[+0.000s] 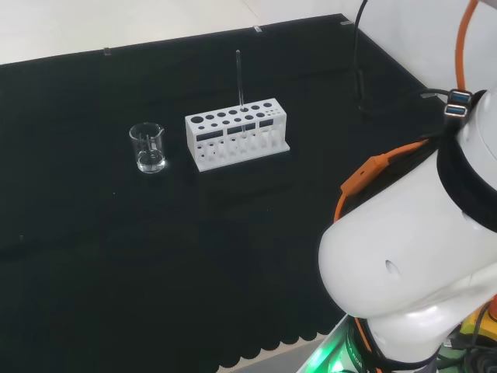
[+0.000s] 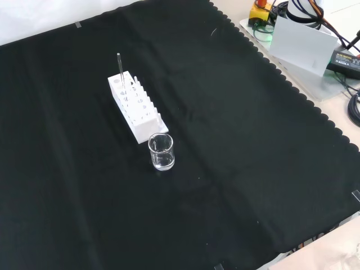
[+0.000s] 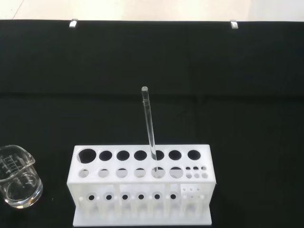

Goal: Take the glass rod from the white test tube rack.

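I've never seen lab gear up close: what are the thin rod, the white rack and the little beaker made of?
Rod: clear, probably glass; the cloth shows through it.
Rack: opaque matte white, likely plastic.
Beaker: transparent with a pouring lip; glass or clear plastic, hard to tell.

Beaker (image 3: pixel 18 178) cut off by wrist view edge; rack (image 3: pixel 141 190) base clipped too.

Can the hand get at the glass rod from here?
Probably yes. The glass rod stands upright in the white rack, well above it, with nothing around its upper part; the beaker sits apart, beside the rack.
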`<move>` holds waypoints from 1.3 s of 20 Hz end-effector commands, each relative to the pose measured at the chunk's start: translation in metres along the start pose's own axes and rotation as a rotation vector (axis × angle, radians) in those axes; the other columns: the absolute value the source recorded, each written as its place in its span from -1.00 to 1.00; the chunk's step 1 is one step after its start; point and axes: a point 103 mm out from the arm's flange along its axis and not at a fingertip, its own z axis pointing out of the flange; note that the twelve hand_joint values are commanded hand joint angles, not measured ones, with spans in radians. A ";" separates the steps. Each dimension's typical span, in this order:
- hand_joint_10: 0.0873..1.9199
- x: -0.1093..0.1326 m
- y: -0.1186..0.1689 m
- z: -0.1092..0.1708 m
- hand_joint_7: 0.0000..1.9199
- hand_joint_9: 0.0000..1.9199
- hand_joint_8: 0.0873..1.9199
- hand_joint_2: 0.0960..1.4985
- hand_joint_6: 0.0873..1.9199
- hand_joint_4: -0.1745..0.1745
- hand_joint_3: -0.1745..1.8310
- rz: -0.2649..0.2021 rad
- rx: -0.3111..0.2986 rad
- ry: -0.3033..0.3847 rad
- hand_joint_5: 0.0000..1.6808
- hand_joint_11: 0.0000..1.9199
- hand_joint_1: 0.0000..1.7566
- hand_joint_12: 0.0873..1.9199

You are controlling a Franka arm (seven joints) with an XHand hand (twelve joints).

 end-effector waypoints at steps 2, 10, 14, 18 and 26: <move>-0.28 0.010 0.026 0.008 -0.63 -0.41 -0.23 0.56 -1.00 -0.76 -1.00 -0.038 0.009 -0.004 -0.62 -0.51 -0.28 0.36; -0.28 0.010 0.049 0.027 -0.57 -0.38 -0.22 0.56 -1.00 -0.76 -1.00 -0.057 0.032 0.008 -0.58 -0.50 -0.26 0.36; -0.30 0.009 0.056 0.039 -0.55 -0.36 -0.23 0.55 -1.00 -0.77 -1.00 -0.060 0.042 0.016 -0.56 -0.49 -0.26 0.35; -0.30 0.011 0.063 0.053 -0.54 -0.36 -0.24 0.55 -1.00 -0.77 -1.00 -0.066 0.053 0.019 -0.55 -0.48 -0.26 0.35; -0.31 0.010 0.069 0.068 -0.52 -0.32 -0.24 0.56 -1.00 -0.78 -1.00 -0.080 0.040 0.019 -0.53 -0.48 -0.23 0.35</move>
